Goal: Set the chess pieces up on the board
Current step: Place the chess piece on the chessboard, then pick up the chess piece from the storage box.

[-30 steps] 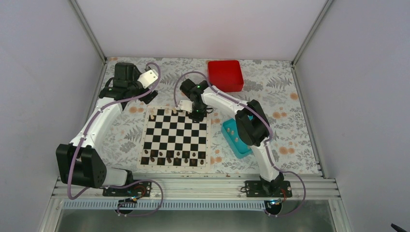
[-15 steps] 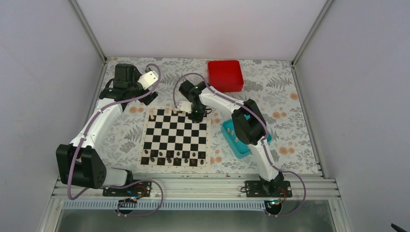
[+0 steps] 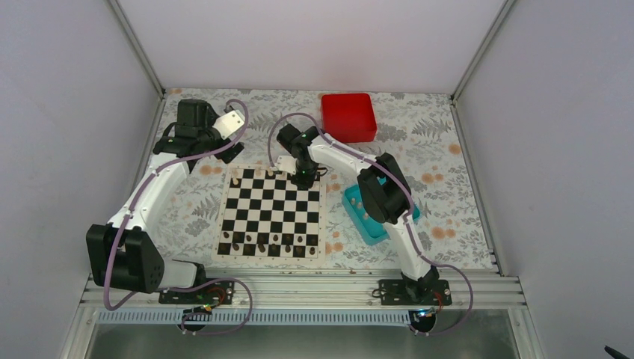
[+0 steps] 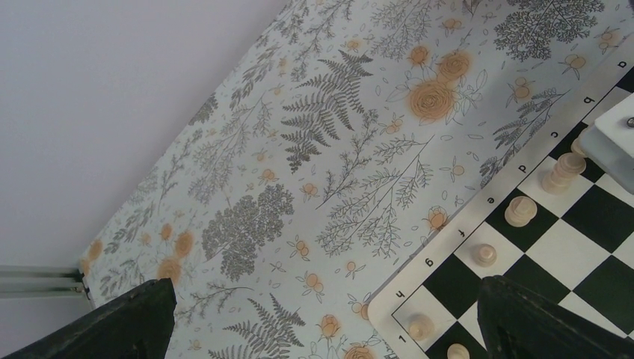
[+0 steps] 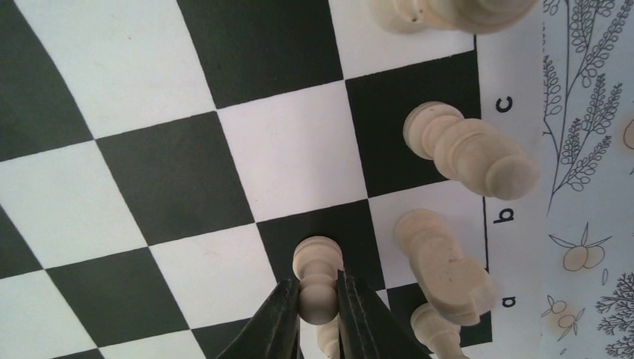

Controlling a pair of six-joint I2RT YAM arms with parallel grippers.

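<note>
Pale cream chess pieces, turned with rounded heads, stand along the far edge of the black-and-white checkered board, which lies flat on the floral table between the two arms. The right gripper, its jaws nearly together, pinches a cream pawn upright over a black square one row in from that edge, in the file lettered b. The left gripper hangs spread wide and holds nothing, near the board's far left corner. Dark brown pieces line the near rows. A teal tray right of the board holds a few more pale pieces. A red box sits beyond, its contents unseen.
</note>
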